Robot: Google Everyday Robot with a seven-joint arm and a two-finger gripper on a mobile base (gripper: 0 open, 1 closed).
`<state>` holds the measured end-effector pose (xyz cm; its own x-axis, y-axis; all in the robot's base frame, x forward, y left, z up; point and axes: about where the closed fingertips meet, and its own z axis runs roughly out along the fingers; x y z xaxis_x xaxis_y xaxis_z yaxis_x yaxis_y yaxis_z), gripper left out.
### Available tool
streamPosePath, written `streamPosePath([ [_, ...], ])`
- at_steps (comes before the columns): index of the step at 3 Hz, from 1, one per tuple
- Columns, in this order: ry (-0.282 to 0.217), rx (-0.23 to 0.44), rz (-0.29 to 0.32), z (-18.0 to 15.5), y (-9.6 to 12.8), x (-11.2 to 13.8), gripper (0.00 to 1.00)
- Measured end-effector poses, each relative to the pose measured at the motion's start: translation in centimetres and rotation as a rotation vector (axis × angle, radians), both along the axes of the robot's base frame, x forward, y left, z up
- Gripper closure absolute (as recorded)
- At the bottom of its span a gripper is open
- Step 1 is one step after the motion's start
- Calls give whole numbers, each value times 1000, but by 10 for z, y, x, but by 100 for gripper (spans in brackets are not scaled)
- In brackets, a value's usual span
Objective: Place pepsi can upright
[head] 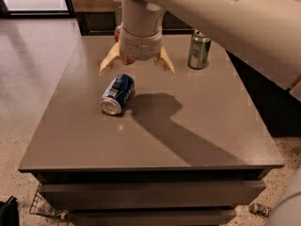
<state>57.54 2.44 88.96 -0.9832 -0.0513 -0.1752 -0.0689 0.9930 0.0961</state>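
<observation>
The gripper [137, 65] hangs above the table [216, 126], just behind the pepsi can [117, 94]. Its fingers are spread wide and hold nothing, a span suited to straddling the can body. The pepsi can lies on its side, silver end toward the camera, left of centre. A green can [199, 50] stands upright, well apart. A red can [117, 31], probably upright, is mostly hidden behind the wrist.

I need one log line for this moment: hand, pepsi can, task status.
pepsi can: on its side on table | hand: open, empty, above table behind can | green can: upright | status: can not yet grasped
</observation>
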Motion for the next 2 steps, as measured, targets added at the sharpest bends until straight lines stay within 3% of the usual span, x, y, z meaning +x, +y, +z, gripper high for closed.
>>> streamPosePath([
  [1,31,16,-95,-14,-11,-5,0],
  [2,34,37,-150,-19,-18,-6,0],
])
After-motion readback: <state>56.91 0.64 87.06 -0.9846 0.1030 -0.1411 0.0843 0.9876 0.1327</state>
